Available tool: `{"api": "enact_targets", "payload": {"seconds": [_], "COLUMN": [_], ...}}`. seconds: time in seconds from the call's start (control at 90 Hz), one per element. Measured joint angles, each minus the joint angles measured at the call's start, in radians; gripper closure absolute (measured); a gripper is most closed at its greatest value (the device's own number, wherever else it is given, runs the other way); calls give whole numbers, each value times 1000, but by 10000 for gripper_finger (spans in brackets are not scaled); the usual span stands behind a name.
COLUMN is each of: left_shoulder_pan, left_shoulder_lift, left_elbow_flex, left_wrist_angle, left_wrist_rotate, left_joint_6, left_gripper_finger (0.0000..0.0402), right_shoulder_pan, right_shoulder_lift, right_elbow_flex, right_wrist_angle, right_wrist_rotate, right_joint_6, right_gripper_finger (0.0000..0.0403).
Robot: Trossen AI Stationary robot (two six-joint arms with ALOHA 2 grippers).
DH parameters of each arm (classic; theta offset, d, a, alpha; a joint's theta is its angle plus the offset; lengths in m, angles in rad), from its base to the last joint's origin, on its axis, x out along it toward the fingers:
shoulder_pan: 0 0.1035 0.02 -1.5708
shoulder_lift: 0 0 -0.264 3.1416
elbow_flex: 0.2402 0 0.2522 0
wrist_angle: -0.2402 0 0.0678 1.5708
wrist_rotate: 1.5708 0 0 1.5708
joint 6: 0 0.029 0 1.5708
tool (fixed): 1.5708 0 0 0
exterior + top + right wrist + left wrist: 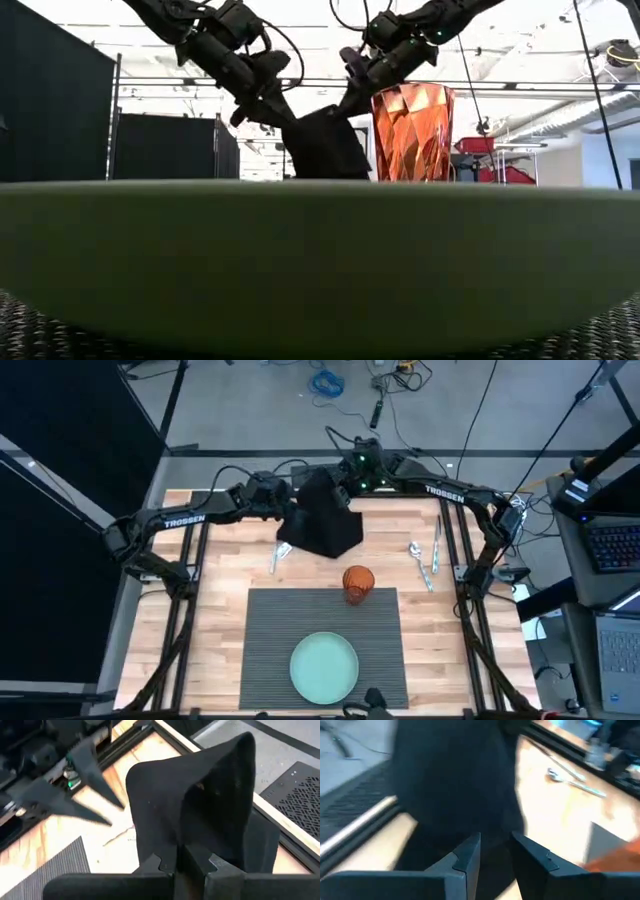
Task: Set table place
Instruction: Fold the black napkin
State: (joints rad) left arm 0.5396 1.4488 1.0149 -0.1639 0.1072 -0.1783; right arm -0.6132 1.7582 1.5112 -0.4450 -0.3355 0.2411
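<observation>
The ribbed dark grey placemat (270,650) lies at the table's near middle. It carries a pale green plate (324,667) and, on its far edge, an orange faceted cup (358,584). Behind them a black napkin (322,520) stands up in a tent shape, with my right gripper (182,862) shut on it. My left gripper (496,850) is open close to the napkin's left side (290,525); I cannot tell whether it touches the cloth. My right gripper pinches a bunched part of the napkin (180,837) between its two fingers, coming from the table's far side and slanting down. The cloth drapes slack from the hold. Its lower edge (318,550) seems to lie on the wooden top.
A spoon (420,565) and a knife (436,545) lie on the wood to the right of the cup. Another utensil (276,557) lies left of the napkin's lower edge. In the low view the plate's rim (320,250) fills the foreground.
</observation>
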Motion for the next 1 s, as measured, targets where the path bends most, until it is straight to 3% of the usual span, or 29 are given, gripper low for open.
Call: {"api": "enact_targets", "payload": {"seconds": [0.256, 0.478, 1.0], "left_shoulder_pan": [-1, -5, 2], "left_shoulder_lift": [49, 71, 43], "left_elbow_flex": [0, 0, 7], "left_wrist_angle": [27, 198, 180], "left_wrist_rotate": [-30, 121, 71], "left_joint_6": [-20, -60, -65], "left_gripper_finger": [314, 314, 313], "right_shoulder_pan": [0, 0, -8], "right_shoulder_lift": [0, 1, 0], "right_elbow_flex": [0, 0, 0], "right_wrist_angle": [-25, -80, -131], "right_wrist_rotate": [-9, -10, -140], "right_joint_6": [-31, -76, -151], "right_gripper_finger": [403, 403, 403]}}
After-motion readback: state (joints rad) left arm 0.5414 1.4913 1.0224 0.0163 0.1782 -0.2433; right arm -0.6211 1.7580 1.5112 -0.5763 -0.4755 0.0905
